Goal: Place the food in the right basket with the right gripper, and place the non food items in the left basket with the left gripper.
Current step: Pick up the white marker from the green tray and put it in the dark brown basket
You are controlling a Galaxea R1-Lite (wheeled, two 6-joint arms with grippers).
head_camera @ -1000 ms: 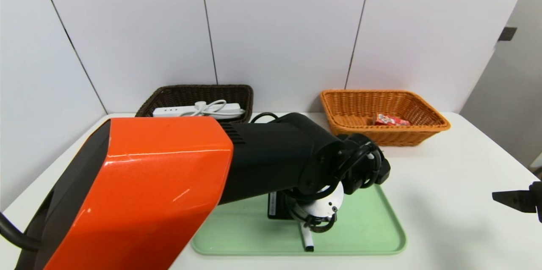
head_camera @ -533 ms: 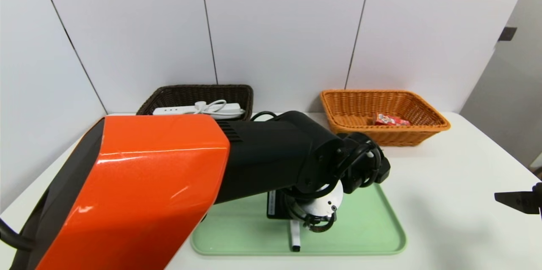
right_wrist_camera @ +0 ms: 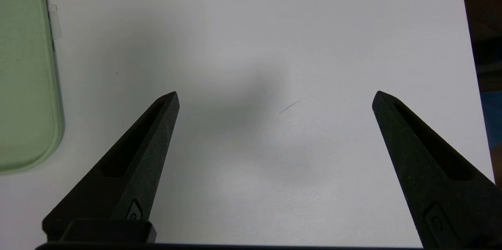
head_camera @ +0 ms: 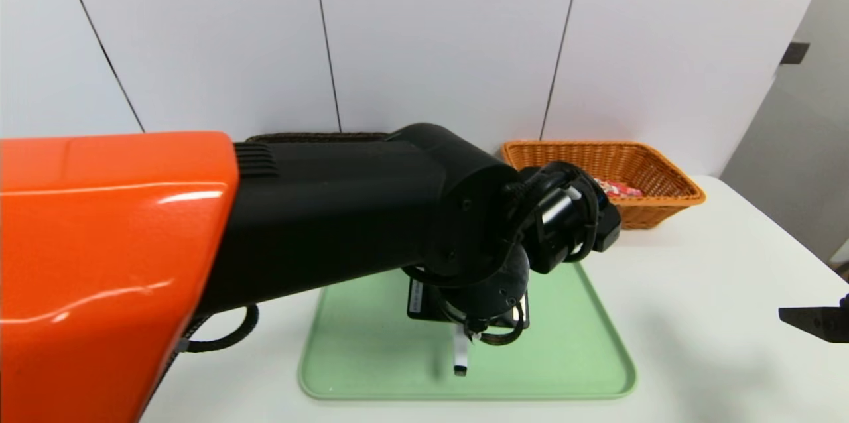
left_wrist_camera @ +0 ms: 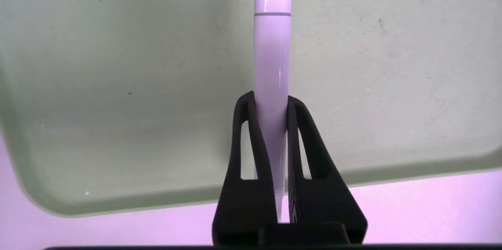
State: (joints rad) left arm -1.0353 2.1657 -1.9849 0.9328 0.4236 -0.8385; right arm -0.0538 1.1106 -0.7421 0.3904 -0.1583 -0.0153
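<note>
Fingers of the black pointed left gripper (left_wrist_camera: 271,99) clamp the slim white marker (left_wrist_camera: 271,62) lengthwise above the pale green tray (left_wrist_camera: 117,85); the dark brown wicker basket (head_camera: 318,137) lies beyond that tray. Right gripper (right_wrist_camera: 274,97) is parked beside the tray, fingers spread.

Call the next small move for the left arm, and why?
Probably carry the marker up and back toward the dark brown basket. The left gripper is shut on the marker over the green tray, and the snack pouch already lies in the orange basket. The right gripper is open, idle over the table.
</note>
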